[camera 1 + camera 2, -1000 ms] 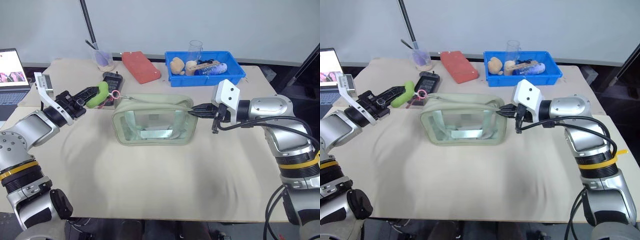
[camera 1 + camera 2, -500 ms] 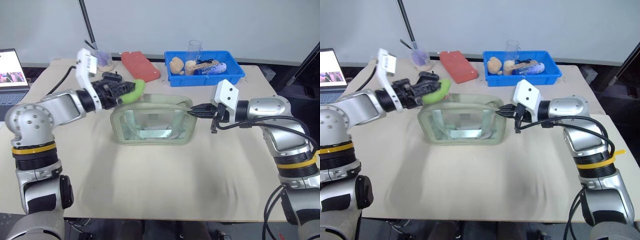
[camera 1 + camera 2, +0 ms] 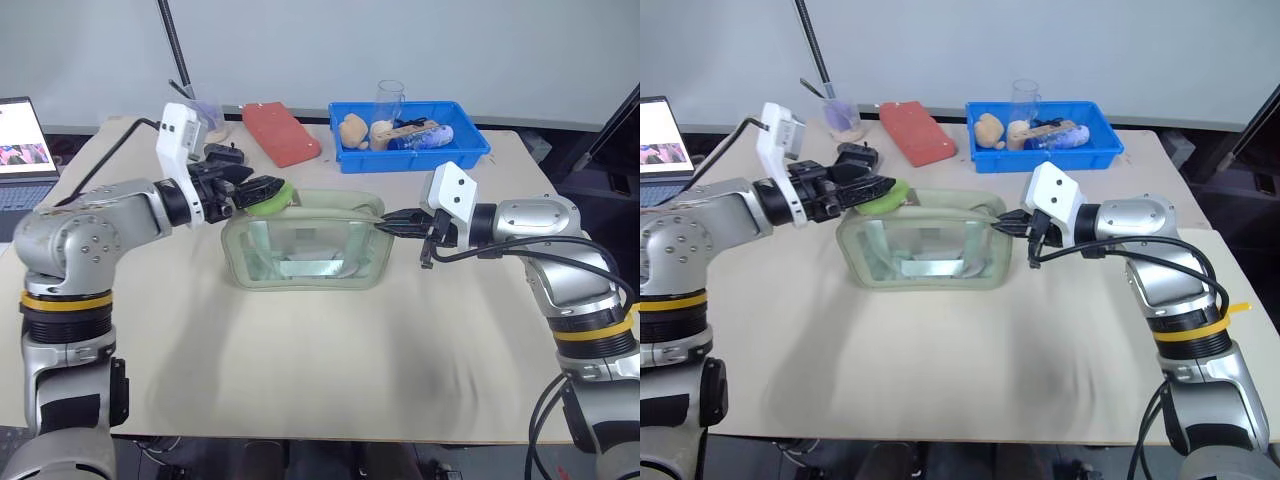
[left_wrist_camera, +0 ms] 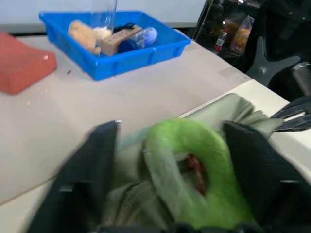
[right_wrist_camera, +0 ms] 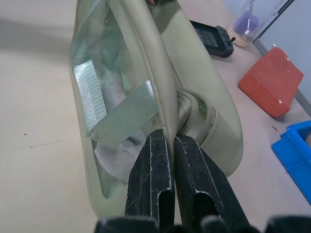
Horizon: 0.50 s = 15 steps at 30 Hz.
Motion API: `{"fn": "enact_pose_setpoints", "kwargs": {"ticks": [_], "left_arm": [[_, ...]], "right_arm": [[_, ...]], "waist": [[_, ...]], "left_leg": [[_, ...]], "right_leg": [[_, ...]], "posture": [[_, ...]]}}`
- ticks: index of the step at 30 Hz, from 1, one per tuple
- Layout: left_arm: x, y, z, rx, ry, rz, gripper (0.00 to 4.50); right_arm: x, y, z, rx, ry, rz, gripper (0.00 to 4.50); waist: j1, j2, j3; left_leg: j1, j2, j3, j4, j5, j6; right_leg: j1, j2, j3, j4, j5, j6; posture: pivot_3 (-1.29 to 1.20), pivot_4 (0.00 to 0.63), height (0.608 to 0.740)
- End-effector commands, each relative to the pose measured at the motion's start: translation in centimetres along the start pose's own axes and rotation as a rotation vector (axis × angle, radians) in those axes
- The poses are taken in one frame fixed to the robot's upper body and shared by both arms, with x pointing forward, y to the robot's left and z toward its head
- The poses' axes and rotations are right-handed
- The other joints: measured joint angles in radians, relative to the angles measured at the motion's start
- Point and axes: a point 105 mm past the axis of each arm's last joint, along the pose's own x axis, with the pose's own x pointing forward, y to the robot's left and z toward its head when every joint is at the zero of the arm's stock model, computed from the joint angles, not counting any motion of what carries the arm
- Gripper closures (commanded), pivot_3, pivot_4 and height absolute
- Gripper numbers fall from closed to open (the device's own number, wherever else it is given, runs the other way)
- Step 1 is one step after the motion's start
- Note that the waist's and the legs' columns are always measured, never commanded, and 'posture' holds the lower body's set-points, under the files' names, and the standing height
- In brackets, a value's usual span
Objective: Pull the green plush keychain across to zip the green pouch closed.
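left gripper (image 3: 262, 190): fingers spread wide, keychain (image 3: 272, 196) lying loose between them | keychain: on top of the pouch (image 3: 305, 240) at its 10 o'clock corner | right gripper (image 3: 392, 224): pinched shut on pouch's 3 o'clock end seam | pouch: mid-table (image 3: 300, 350), blue bin (image 3: 410, 134) at its 1 o'clock, well apart

green pouch (image 3: 924, 245) mid tabletop (image 3: 940, 350), left gripper (image 3: 880, 190) around green plush keychain (image 3: 887, 197), right gripper (image 3: 998, 226) pinching pouch end
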Motion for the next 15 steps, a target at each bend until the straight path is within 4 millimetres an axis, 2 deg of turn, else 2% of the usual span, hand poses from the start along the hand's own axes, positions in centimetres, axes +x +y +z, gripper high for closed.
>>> {"fn": "enact_pose_setpoints", "kwargs": {"ticks": [1, 4, 7, 10, 13, 15], "left_arm": [[-1.7, -0.2, 2.8, 0.072, -0.077, 0.016, 0.05], [-3.1, -0.3, 3.1, 0.164, -0.058, 0.027, 0.05], [-5.2, -0.7, 0.5, 0.293, 0.088, -0.012, 0.05], [-6.4, -0.6, -1.9, 0.339, 0.213, -0.024, 0.05], [-7.1, 1.6, -5.0, 0.428, 0.326, 0.059, 0.05], [-6.5, 2.2, -5.4, 0.444, 0.29, 0.077, 0.05]], "right_arm": [[-0.8, -0.9, 1.2, -0.044, -0.024, -0.043, 4.5], [-0.7, -0.9, 1.3, -0.045, -0.027, -0.039, 4.5], [-0.7, -1.0, 1.4, -0.045, -0.029, -0.035, 4.5], [-0.6, -0.9, 1.3, -0.048, -0.025, -0.028, 4.5], [-0.4, -0.9, 1.4, -0.047, -0.027, -0.02, 4.5], [-0.3, -0.9, 1.5, -0.048, -0.029, -0.017, 4.5]], "waist": [[0.001, 0.0, 0.0], [0.001, 0.0, 0.0], [-0.008, 0.0, 0.0], [-0.005, 0.0, 0.0], [0.003, 0.001, 0.001], [0.009, 0.001, 0.001]], "left_leg": [[0.0, 0.0, 0.0, 0.0, 0.0, 0.0], [0.0, 0.0, 0.0, 0.0, 0.0, 0.0], [0.0, 0.0, 0.002, -0.002, 0.0, 0.0], [0.001, 0.001, 0.002, -0.005, 0.0, 0.0], [0.001, 0.001, 0.002, -0.005, 0.0, 0.0], [0.001, 0.001, 0.002, -0.005, 0.0, 0.0]], "right_leg": [[0.0, 0.0, 0.0, 0.0, 0.0, 0.0], [0.0, 0.0, 0.0, 0.0, -0.001, 0.001], [-0.001, 0.0, 0.001, 0.0, 0.0, 0.0], [-0.002, 0.0, 0.002, -0.001, 0.0, -0.003], [-0.003, 0.0, 0.001, -0.001, -0.002, -0.004], [-0.003, 0.0, 0.001, -0.001, -0.005, -0.008]], "posture": [[0.0, 0.15, 0.74], [0.0, 0.15, 0.74], [0.0, 0.15, 0.74], [0.0, 0.15, 0.74], [0.0, 0.15, 0.74], [0.0, 0.15, 0.74]]}}
